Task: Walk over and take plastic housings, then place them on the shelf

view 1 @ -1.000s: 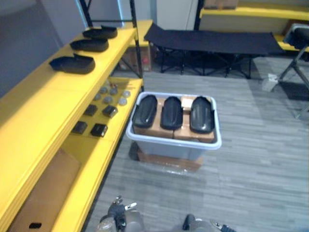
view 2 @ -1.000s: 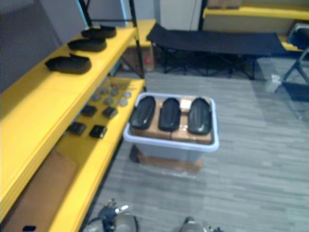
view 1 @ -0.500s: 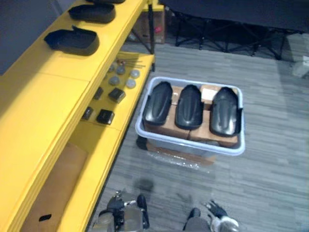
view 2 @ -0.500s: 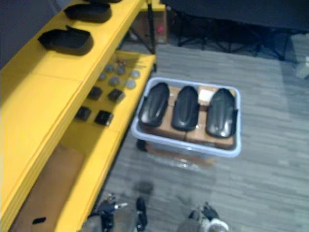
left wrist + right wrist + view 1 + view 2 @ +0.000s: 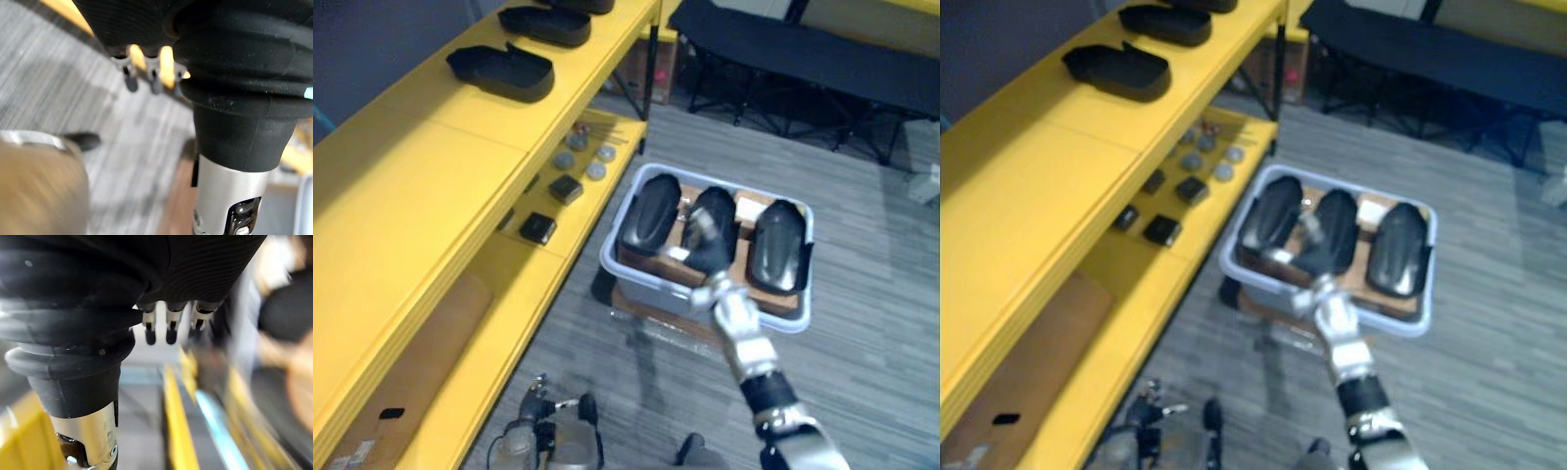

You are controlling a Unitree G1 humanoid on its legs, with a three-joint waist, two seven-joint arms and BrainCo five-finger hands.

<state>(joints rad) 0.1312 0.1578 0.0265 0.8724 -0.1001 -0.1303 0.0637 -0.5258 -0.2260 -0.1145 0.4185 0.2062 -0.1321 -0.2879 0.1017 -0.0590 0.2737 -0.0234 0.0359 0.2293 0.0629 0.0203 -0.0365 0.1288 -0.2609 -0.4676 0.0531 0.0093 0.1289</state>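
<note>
Three black plastic housings lie side by side on cardboard in a pale blue bin (image 5: 628, 277) on the floor: left housing (image 5: 649, 213), middle housing (image 5: 717, 217), right housing (image 5: 775, 245). My right arm reaches up from the lower right. My right hand (image 5: 703, 253) is over the near end of the middle housing, its fingers (image 5: 168, 328) relaxed and holding nothing; whether it touches the housing I cannot tell. My left hand (image 5: 131, 81) hangs low over the floor with straight fingers. Three more housings (image 5: 501, 71) (image 5: 544, 23) rest on the yellow top shelf (image 5: 421, 166).
The lower shelf beside the bin holds small black boxes (image 5: 537, 228) and grey discs (image 5: 587, 157). A brown cardboard sheet (image 5: 411, 362) lies on the bottom shelf. The bin stands on a flat carton (image 5: 651, 318). A black folding cot (image 5: 803, 54) stands behind.
The camera has moved nearer to the bin. My right arm has risen from the bottom edge and stretched forward, bringing its hand over the middle housing.
</note>
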